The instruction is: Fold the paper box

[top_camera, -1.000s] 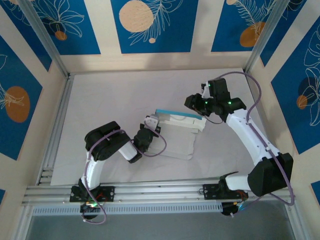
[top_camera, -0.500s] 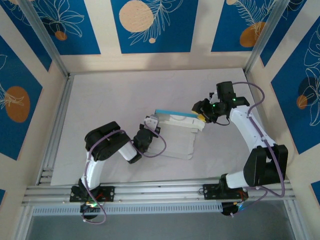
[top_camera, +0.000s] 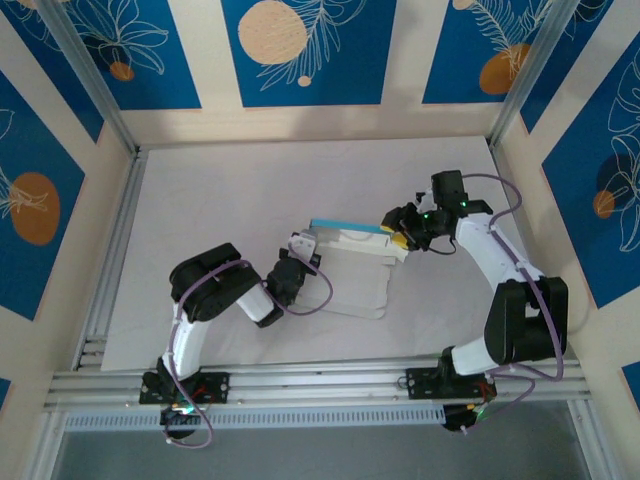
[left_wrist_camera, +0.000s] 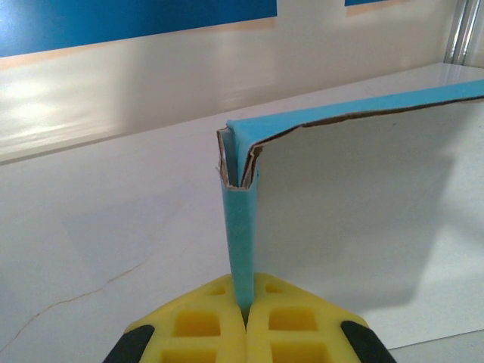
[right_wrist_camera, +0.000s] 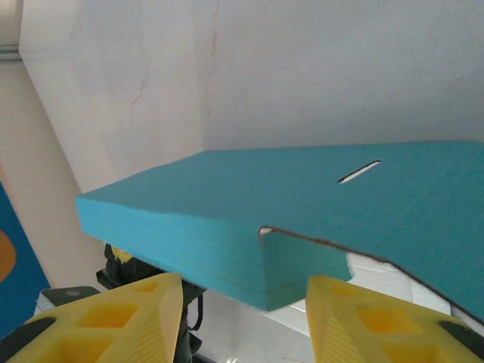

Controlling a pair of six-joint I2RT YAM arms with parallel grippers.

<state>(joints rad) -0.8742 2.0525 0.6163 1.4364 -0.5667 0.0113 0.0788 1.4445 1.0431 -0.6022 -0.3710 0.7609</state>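
Top external: fixed, high, behind the arm bases, angled down over the whole table toward the back wall. Left wrist: low, very near, looks past the left gripper along the paper box to that wall. Right wrist: very near, looks past the right gripper at the box's blue end. All three share the box.

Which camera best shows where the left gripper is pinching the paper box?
Left wrist view: the left gripper is shut on a light-blue flap of the paper box, seen close up. The top external view shows that pinch small, at the box's left end. The right wrist view shows a different blue corner.
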